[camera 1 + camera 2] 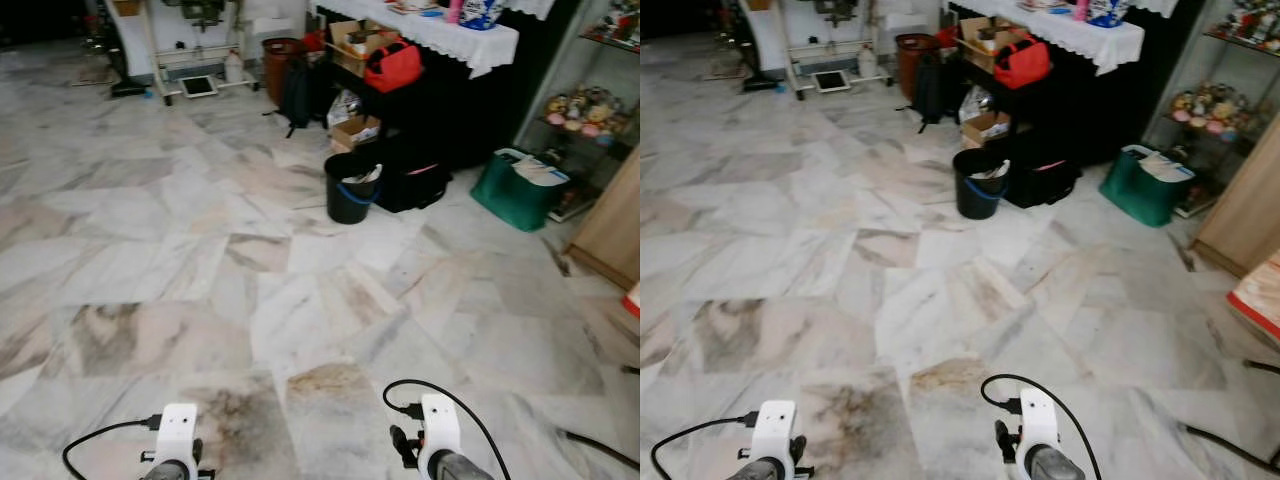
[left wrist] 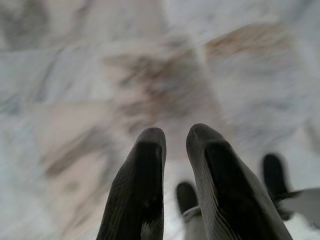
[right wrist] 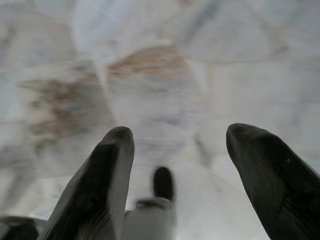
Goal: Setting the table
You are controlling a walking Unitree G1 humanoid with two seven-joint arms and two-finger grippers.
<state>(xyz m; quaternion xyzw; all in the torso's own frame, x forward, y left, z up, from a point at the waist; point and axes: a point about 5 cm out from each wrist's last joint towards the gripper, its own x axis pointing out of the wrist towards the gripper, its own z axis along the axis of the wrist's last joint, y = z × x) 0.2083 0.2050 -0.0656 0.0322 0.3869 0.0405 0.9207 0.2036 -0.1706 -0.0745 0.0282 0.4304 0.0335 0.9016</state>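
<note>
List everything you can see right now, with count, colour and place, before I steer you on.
marble floor: one, white with grey and brown veins, across the room
black bucket: one, black with a blue band, on the floor ahead
black bag: one, black, right beside the bucket
green bag: one, green, on the floor to the right
red bag: one, red, on a dark shelf under the table
table with white cloth: one, at the back
cardboard boxes: at least two, brown, by the red bag and below it
left gripper: black fingers nearly together, over the floor
right gripper: black fingers apart, over the floor
</note>
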